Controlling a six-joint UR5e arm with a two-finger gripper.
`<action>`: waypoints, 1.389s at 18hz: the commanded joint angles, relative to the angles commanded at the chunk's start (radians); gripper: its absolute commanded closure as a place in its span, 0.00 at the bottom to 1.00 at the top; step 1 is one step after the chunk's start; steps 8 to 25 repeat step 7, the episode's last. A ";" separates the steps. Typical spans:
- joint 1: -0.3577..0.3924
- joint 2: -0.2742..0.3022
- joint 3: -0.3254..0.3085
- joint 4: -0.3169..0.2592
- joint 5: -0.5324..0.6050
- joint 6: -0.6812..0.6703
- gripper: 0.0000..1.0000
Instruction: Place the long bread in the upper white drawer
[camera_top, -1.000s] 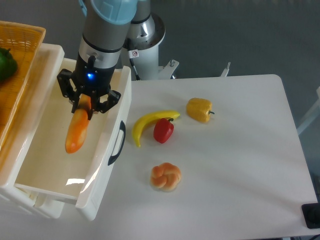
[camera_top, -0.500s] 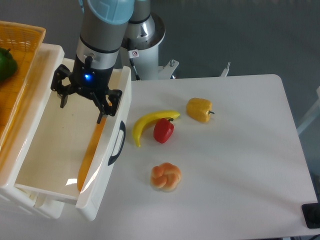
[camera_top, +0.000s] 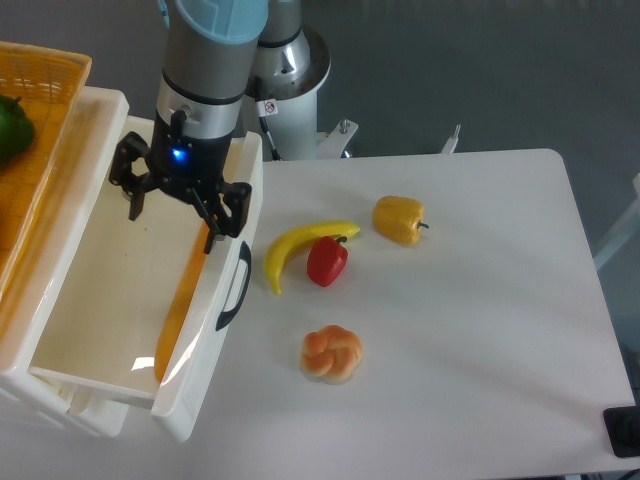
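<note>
The long bread (camera_top: 180, 305) lies inside the upper white drawer (camera_top: 110, 300), along its right wall, orange-tan and glossy. The drawer is pulled open, with a black curved handle (camera_top: 236, 285) on its front. My gripper (camera_top: 175, 205) hangs over the drawer's back part, above the bread's far end. Its fingers are spread apart and hold nothing.
An orange wicker basket (camera_top: 35, 110) with a green vegetable (camera_top: 12, 128) stands at the far left. On the white table lie a banana (camera_top: 295, 248), a red pepper (camera_top: 327, 260), a yellow pepper (camera_top: 399, 219) and a knotted bun (camera_top: 331, 353).
One second ago the gripper held the bread above the drawer. It opened and the bread dropped against the right wall. Since then the gripper has barely moved.
</note>
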 joint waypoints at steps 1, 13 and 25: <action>0.008 0.000 0.000 0.000 0.005 0.002 0.00; 0.066 0.003 -0.012 -0.015 0.008 0.117 0.00; 0.066 0.003 -0.012 -0.015 0.008 0.117 0.00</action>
